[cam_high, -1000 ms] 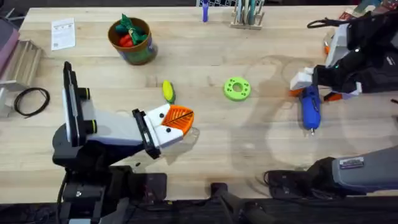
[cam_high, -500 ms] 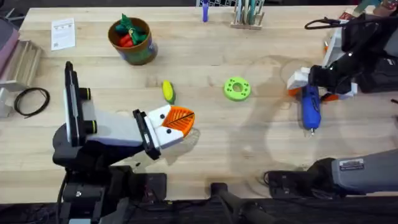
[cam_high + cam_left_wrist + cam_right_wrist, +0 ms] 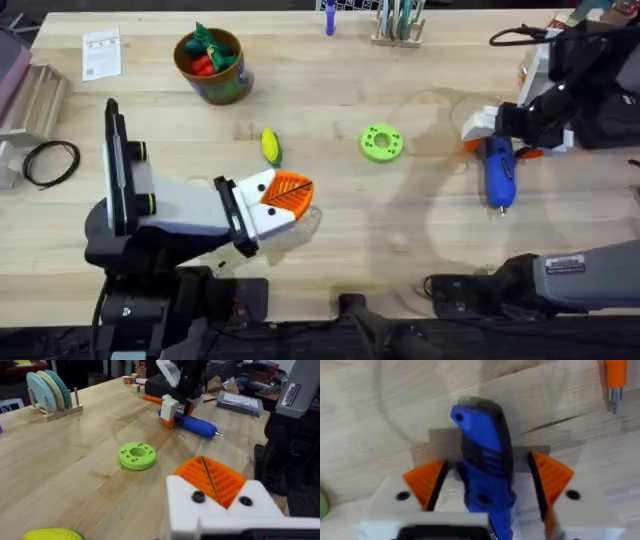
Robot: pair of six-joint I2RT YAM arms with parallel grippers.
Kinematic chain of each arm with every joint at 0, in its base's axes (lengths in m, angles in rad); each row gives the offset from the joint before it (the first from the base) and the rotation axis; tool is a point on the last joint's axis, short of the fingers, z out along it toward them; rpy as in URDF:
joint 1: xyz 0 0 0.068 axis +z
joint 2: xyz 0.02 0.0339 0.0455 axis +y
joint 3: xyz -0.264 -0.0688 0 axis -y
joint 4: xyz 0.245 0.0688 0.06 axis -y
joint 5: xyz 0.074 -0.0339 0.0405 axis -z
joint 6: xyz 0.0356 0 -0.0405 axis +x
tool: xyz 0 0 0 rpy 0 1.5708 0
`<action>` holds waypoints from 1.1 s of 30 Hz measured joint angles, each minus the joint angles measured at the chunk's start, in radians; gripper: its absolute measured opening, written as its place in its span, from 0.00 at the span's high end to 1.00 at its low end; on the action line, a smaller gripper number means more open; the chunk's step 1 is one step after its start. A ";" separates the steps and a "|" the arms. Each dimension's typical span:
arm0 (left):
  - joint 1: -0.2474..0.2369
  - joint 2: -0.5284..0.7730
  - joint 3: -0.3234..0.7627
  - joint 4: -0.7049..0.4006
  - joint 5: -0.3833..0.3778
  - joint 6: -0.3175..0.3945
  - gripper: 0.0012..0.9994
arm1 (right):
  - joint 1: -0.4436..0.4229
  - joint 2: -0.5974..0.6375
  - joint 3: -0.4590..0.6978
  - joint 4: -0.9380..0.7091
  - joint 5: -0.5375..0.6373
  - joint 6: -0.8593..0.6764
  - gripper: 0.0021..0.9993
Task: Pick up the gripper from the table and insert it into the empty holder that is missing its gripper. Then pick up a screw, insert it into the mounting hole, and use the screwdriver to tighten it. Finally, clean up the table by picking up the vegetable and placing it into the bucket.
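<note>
The screwdriver (image 3: 498, 172) lay near the desk's (image 3: 400, 250) right edge, between the orange pads (image 3: 426, 481) of the right gripper (image 3: 500, 135), whose jaws stood apart around its handle. The left gripper (image 3: 280, 200), near the front edge, had pads pressed together, holding nothing.

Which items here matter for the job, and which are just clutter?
Job:
screwdriver, straddled by the open right gripper
vegetable, yellow corn on the table
bucket, with red and green toys inside

Clutter:
green disc
paper card
black cable loop
rack of discs
</note>
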 joint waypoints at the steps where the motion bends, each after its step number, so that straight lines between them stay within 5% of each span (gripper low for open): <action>1: 0.000 0.000 0.000 0.000 0.000 0.000 0.99 | 0.000 -0.001 0.000 0.001 -0.002 -0.003 0.07; 3: 0.000 0.000 0.000 0.000 0.000 0.000 0.99 | 0.000 -0.002 0.000 0.023 -0.005 -0.002 0.26; 7: 0.000 0.000 0.000 0.000 0.000 0.000 0.99 | -0.001 0.000 -0.004 0.045 0.008 -0.007 0.83; 9: 0.000 0.000 0.000 0.000 0.000 0.000 0.99 | -0.001 0.003 -0.004 0.061 0.009 -0.003 0.98; 27: 0.000 0.000 0.000 0.000 0.000 0.000 0.99 | 0.006 -0.001 0.003 0.034 0.000 -0.005 0.98; 33: 0.000 0.000 0.000 0.000 0.000 0.000 0.99 | 0.038 -0.094 0.059 0.037 -0.055 0.005 0.98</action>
